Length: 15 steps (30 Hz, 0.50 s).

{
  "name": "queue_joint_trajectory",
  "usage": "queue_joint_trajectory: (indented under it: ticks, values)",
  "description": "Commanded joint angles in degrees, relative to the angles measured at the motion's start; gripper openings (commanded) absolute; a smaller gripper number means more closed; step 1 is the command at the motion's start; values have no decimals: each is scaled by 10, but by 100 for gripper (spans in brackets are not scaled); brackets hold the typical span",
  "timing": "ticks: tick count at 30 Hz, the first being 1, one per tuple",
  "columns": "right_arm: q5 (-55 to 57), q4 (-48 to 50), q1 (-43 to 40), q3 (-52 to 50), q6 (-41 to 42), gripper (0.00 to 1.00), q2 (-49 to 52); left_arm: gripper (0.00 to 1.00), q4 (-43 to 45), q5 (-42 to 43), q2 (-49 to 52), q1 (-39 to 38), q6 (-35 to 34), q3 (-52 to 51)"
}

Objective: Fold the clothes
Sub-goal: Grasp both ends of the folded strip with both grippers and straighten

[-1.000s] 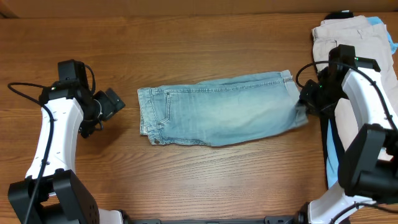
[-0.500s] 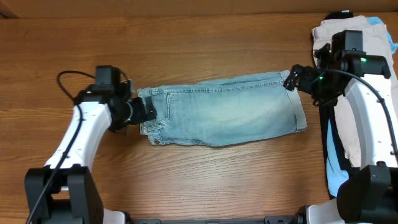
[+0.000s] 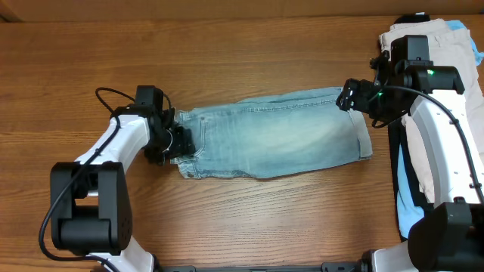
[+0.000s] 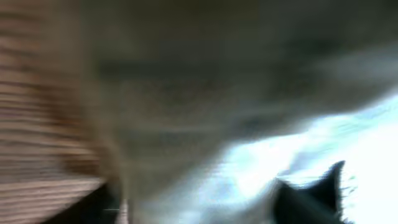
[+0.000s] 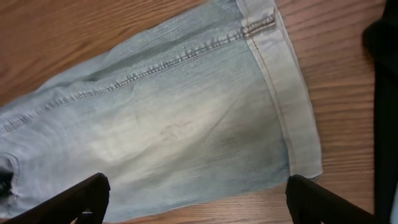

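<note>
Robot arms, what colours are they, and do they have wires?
Both are white tubes with chunky black joints. The left arm has a thin black cable looping off it. The right arm shows a tiny green light. The left end effector and the right end effector are black.

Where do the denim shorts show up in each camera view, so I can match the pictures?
Overhead: the denim shorts lie flat in the middle.
Left wrist: too blurred to tell; a pale blue patch at lower right may be them.
Right wrist: they fill most of the picture.
Shared landmark: the stitched hem, at their right end in both clear views.
</note>
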Motion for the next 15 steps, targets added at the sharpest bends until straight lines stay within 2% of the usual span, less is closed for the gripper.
queue_joint_trajectory:
  ticks: [1,5,7,11,12,13,15]
  values:
    - [-4,5,4,7,4,83,-5,4,-5,-26,22,0,7,-7]
    - [-3,25,16,-5,12,68,-2,4,-65,-70,15,17,-2,37]
    - [-2,37,27,-12,13,60,8,4,-139,-124,14,28,-2,103]
    - [-13,54,48,-14,14,46,48,4,-258,-157,14,37,0,247]
    - [-20,60,56,-14,14,40,63,4,-280,-154,14,37,-4,278]
    - [-24,64,64,-14,14,26,79,4,-325,-144,14,31,-8,340]
    - [-24,72,79,-14,14,12,105,4,-376,-145,14,19,-8,403]
